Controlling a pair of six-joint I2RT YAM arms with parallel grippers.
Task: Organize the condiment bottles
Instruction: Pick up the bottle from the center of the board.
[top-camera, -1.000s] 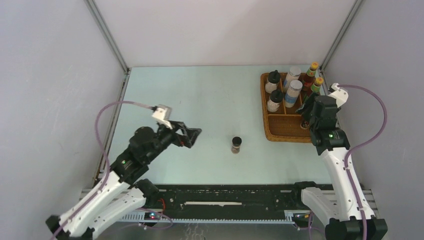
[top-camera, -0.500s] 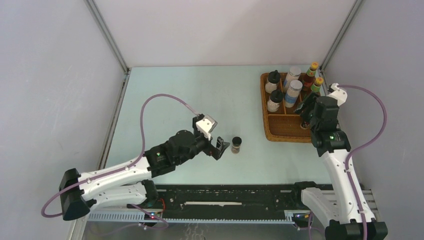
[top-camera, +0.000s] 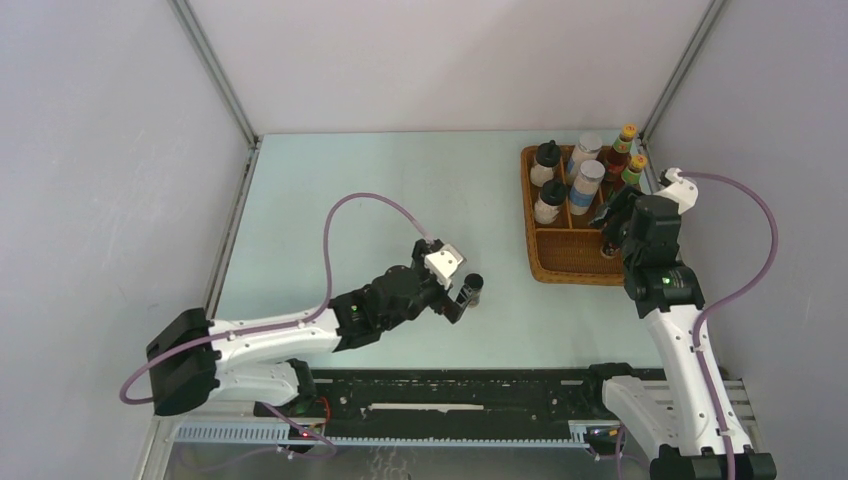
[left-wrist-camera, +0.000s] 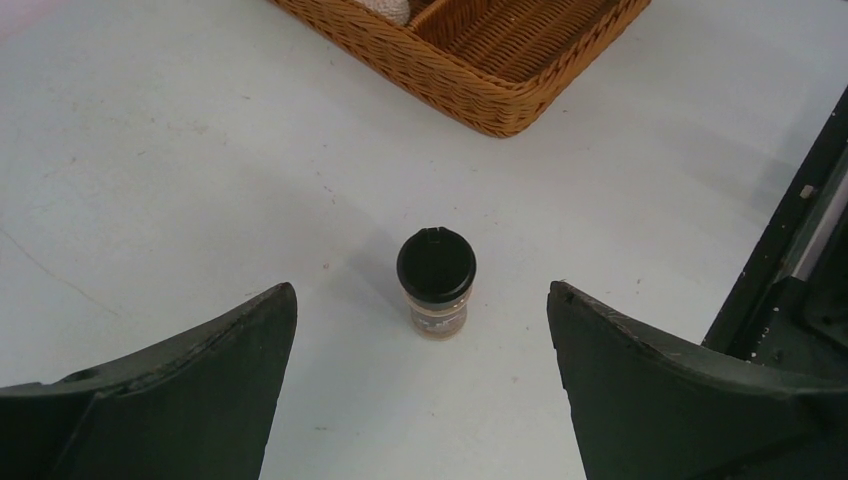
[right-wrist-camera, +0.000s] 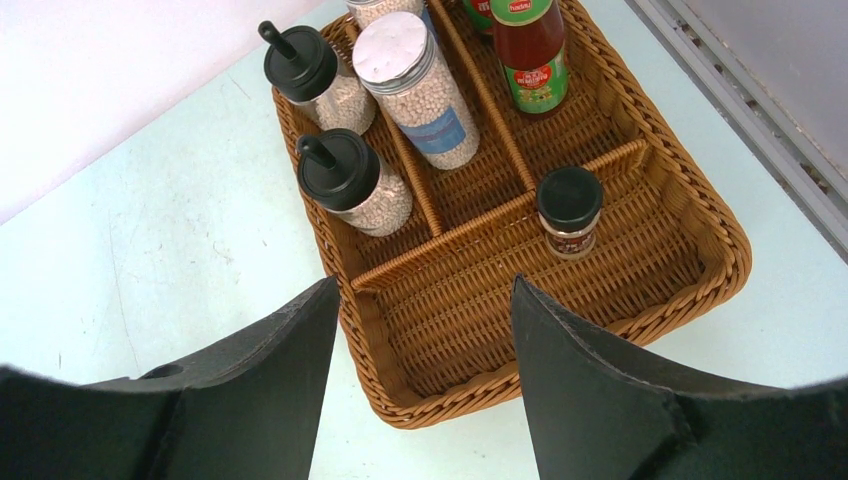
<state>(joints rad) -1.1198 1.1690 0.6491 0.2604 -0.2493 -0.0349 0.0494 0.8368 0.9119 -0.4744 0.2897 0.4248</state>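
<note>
The tiny dark jar (left-wrist-camera: 436, 283) stood upright on the bare worktop (left-wrist-camera: 150, 150), its long axis vertical. It was toward the near edge and off the near left corner of the wicker tray (top-camera: 560, 272), well apart from the tray rim. The left hand (top-camera: 458, 296) was the nearer one. In the left wrist view the jar lay straight ahead, centred in the gap and about level with the fingertips. Both fingers (left-wrist-camera: 220, 370) were spread fully apart and touched neither side of it. The hand still had to move forward and down to the jar before closing on the body below the cap. The jar had a round black cap, a clear body with brownish contents and a pale label. The right hand (right-wrist-camera: 425, 290) hung above the tray at the far right corner of the worktop, fingers apart and holding nothing. Below it, the matching dark jar (right-wrist-camera: 569, 210) stood in the near compartment. The black-lidded white jars (right-wrist-camera: 345, 180), a silver-lidded jar (right-wrist-camera: 415, 85) and a red sauce bottle (right-wrist-camera: 530, 50) stood in the far compartments.
</note>
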